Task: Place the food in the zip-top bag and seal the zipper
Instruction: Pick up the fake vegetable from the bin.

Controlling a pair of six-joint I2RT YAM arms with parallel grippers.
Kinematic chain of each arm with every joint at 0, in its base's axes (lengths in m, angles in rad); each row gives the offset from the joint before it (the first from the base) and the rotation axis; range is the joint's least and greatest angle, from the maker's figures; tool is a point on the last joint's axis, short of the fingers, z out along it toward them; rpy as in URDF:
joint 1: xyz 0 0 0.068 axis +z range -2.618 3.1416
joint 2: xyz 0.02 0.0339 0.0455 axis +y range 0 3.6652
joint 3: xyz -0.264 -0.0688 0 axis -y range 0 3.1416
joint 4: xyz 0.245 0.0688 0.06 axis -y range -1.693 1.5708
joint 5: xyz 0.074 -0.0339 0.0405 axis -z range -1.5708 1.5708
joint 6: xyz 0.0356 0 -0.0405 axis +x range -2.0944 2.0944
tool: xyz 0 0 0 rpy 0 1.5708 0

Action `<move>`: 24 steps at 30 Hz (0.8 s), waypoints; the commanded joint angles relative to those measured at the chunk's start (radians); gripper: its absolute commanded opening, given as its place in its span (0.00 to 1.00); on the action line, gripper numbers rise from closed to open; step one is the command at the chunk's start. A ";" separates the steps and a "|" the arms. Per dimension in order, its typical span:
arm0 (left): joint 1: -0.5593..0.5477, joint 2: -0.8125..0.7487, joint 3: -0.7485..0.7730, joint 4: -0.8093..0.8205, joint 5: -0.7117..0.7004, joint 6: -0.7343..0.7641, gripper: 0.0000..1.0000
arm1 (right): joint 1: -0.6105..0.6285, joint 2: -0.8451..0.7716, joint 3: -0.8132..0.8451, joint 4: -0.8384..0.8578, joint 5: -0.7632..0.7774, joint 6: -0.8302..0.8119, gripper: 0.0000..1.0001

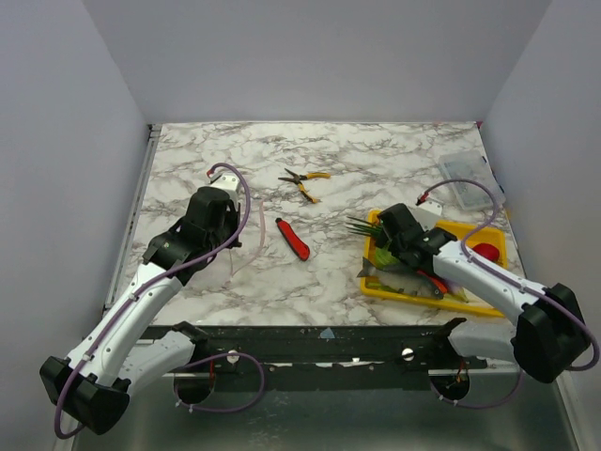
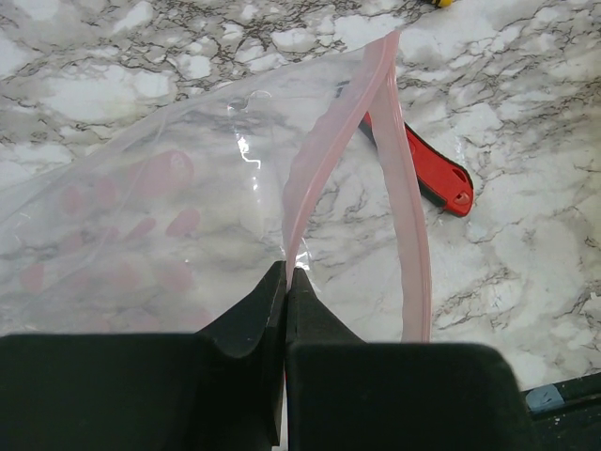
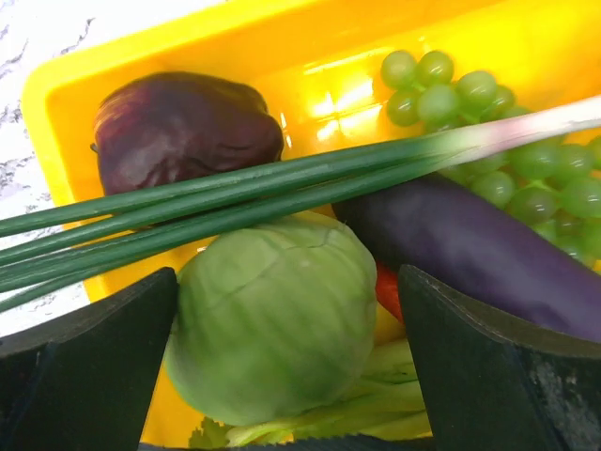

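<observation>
left gripper [image 2: 286, 274] is pinched tight on the zipper [image 2: 324, 164] of the bag [image 2: 160, 197], jaws together with the pink strip between them. the bag mouth gapes: one strip runs up from my fingers, the other loops out right and back down. the bag hangs from my fingers above the marble table [image 2: 526, 85], and pink blotches show through the film. the red knife [image 2: 434, 178] lies just beside the mouth, one end crossing behind the strip. only this wrist view shows the grip. from the top camera the bag is barely a faint outline.

right gripper [image 3: 286, 282] has its jaws wide apart, down in the yellow tray [image 3: 282, 42], with the cabbage [image 3: 272, 319] between them. can't tell if a finger touches it. spring onions [image 3: 235, 193] lie across the cabbage top, aubergine [image 3: 470, 249] to its right, grapes [image 3: 488, 103] behind, a dark purple vegetable [image 3: 183, 132] in the far left corner.

the top view adds the tomato [image 1: 485, 252] at the tray's right end, a clear box [image 1: 467, 183] beyond the tray, and pliers [image 1: 305, 181] mid table. plain grey walls [image 1: 310, 56] on three sides.
</observation>
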 commanded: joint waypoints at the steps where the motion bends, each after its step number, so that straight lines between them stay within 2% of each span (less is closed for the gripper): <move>1: 0.000 -0.010 0.003 0.025 0.038 -0.003 0.00 | -0.002 0.057 -0.030 0.043 -0.084 0.011 1.00; 6: -0.001 -0.002 0.001 0.026 0.039 -0.003 0.00 | -0.002 0.015 -0.068 0.042 -0.064 0.023 0.92; 7: -0.001 0.001 0.002 0.025 0.041 -0.003 0.00 | -0.002 -0.012 -0.068 0.039 -0.056 0.012 0.87; 9: -0.001 0.012 0.004 0.023 0.046 -0.003 0.00 | -0.002 -0.071 -0.072 0.042 -0.042 -0.009 0.73; 12: -0.001 0.020 0.006 0.021 0.049 -0.002 0.00 | -0.002 -0.162 -0.081 0.044 -0.002 -0.017 0.44; 14: -0.001 0.020 0.009 0.015 0.047 -0.002 0.00 | -0.002 -0.215 -0.080 0.038 0.029 -0.027 0.31; 20: 0.000 0.013 0.003 0.019 0.026 0.001 0.00 | -0.003 -0.327 -0.089 0.130 0.090 -0.132 0.28; 22: -0.001 0.021 0.005 0.017 0.023 0.001 0.00 | -0.003 -0.331 -0.101 0.201 0.088 -0.174 0.28; 24: -0.001 0.038 0.010 0.016 0.029 0.001 0.00 | -0.002 -0.315 -0.077 0.200 0.080 -0.165 0.26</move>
